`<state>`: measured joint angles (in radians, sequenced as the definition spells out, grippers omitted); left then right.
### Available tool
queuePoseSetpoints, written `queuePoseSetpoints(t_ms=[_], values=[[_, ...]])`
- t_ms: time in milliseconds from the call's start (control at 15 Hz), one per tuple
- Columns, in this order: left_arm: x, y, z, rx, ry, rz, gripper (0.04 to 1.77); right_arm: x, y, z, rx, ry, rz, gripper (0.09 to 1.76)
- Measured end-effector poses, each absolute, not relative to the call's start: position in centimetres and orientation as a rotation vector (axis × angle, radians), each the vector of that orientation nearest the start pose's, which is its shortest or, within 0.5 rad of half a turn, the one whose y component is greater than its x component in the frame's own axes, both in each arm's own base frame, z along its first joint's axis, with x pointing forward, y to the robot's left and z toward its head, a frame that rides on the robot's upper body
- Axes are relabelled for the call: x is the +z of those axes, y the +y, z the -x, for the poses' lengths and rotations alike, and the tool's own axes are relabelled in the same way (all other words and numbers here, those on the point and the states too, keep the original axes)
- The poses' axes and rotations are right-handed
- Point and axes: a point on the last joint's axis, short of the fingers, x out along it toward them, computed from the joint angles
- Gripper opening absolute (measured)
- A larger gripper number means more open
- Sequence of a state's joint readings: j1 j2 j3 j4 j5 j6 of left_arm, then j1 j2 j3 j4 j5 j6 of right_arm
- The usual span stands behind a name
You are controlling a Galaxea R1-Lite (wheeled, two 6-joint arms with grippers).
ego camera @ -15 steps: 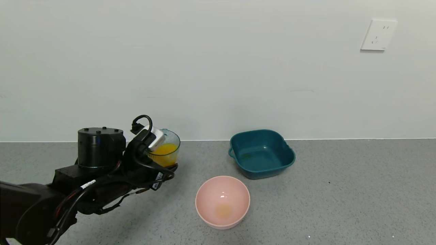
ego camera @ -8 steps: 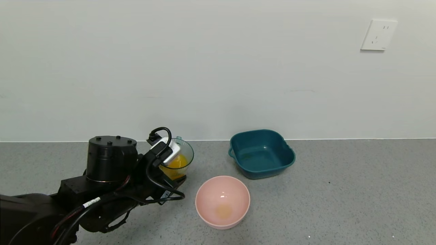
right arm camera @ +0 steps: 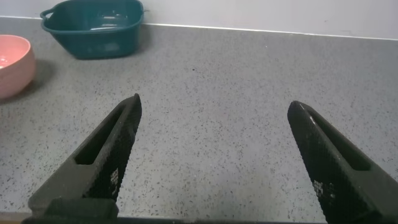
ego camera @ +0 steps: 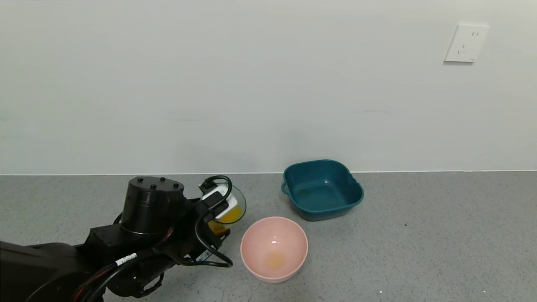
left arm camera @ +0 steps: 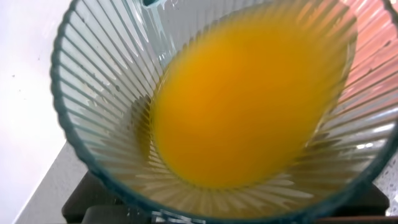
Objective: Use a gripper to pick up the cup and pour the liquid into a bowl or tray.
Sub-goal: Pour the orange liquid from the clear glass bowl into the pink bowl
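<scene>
One grey speckled counter (ego camera: 419,235) meets a plain white wall (ego camera: 268,84) along its far edge; an outlet (ego camera: 466,42) sits high on the wall toward the right. The right third of the counter is bare – the right gripper (right arm camera: 214,155) hangs over it, fingers spread wide, holding nothing. The teal basin (ego camera: 322,188) stands near the far edge, the pink bowl (ego camera: 274,248) nearer the front edge, apart from it. The left gripper (ego camera: 216,218) holds the cup (ego camera: 230,209) just left of the bowl, tilted toward it. The liquid (left arm camera: 242,106) lies against the cup's lower side – none past the rim.
</scene>
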<state>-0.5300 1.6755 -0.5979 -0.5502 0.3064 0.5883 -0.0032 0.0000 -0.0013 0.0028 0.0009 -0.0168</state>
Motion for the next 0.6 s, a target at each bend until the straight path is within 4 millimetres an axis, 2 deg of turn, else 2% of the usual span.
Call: queuePoseSetpoints(t_ms=[600], values=[[11.6, -14.9, -22.8, -0.389, 0.440, -0.982, 1.28, 7.6, 0.0, 2.3, -0.003, 0.002, 0.017, 1.71]])
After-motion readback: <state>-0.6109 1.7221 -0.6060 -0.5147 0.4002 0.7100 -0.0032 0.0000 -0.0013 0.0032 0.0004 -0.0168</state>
